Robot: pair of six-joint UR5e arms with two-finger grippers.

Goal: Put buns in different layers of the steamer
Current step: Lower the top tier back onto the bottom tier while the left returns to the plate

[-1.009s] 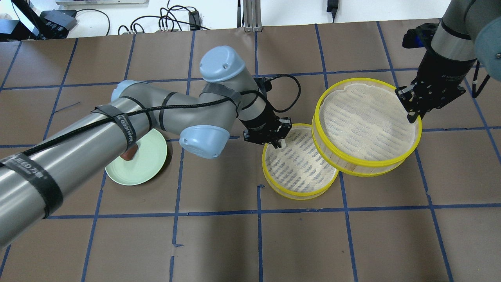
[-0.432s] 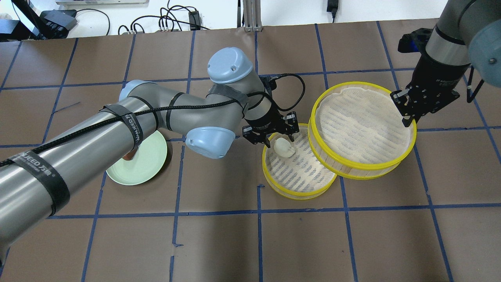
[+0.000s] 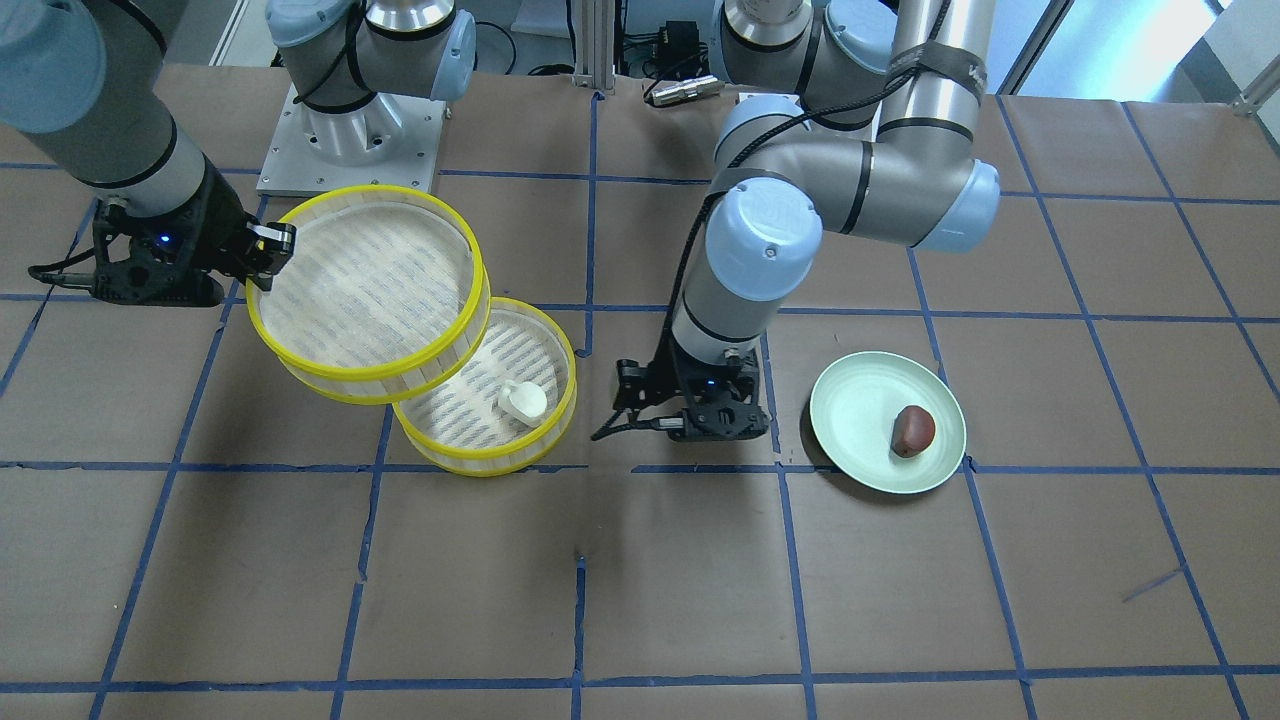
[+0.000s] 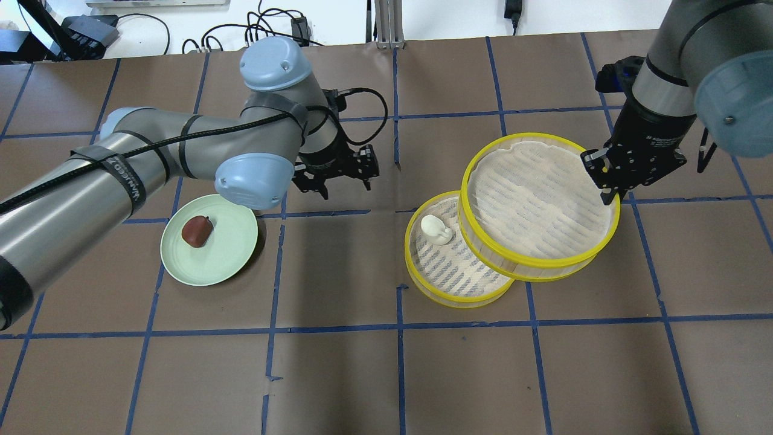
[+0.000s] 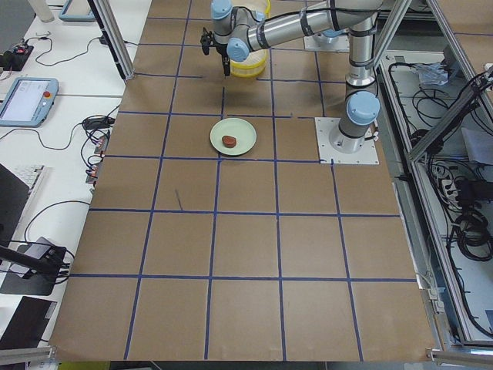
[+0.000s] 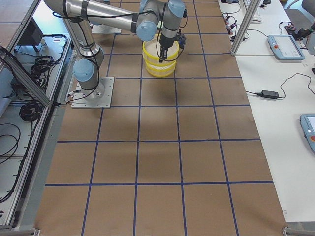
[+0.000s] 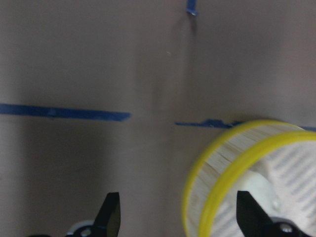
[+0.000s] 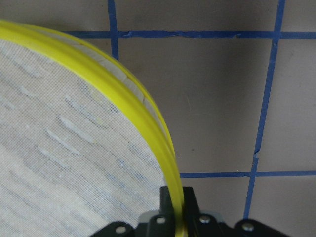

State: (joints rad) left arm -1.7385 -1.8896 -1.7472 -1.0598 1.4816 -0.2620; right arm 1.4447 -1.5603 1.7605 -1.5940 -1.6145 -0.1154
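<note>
The white bun (image 4: 436,228) lies free in the lower steamer layer (image 4: 447,301), near its left wall; it also shows in the front view (image 3: 523,400). My right gripper (image 4: 607,190) is shut on the yellow rim of the upper layer (image 4: 537,193) and holds it tilted, overlapping the lower layer's right part. The wrist view shows the rim (image 8: 170,182) between the jaws. The reddish-brown bun (image 4: 197,231) lies on the pale green plate (image 4: 223,266). My left gripper (image 4: 341,184) is open and empty, between the plate and the lower layer.
The table is brown paper with a blue tape grid. Cables and a metal post lie at the far edge. In the left wrist view the lower layer's rim (image 7: 222,163) is at the right, bare table at the left.
My left gripper opened, left the white bun in the lower layer and moved left towards the plate. My right gripper carried the upper layer leftwards, further over the lower one.
</note>
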